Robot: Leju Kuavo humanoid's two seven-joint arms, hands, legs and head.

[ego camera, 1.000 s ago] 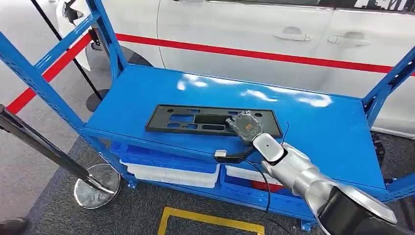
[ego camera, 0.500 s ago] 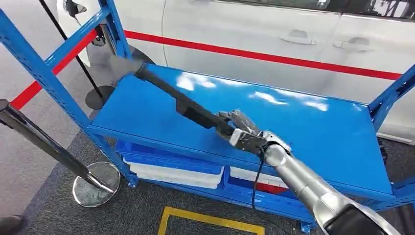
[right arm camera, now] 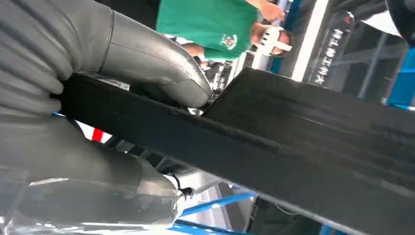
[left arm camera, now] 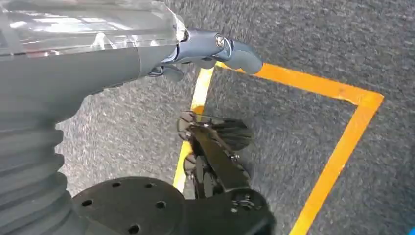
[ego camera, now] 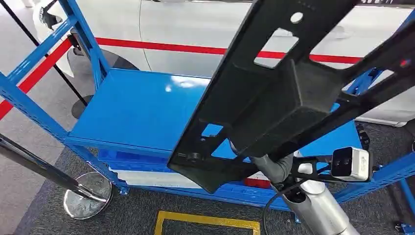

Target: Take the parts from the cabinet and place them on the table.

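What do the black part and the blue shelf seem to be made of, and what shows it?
Part: probably moulded plastic, matt black; cut-out slots, a raised block and thin ribs suggest moulding. Shelf: likely painted sheet metal, glossy blue; its flat top mirrors bright highlights.

That long black cut-out panel looks like matt moulded plastic. The blue metal shelf rack has glossy paint with glare, and the dark grey carpet floor looks rough and nubbly.
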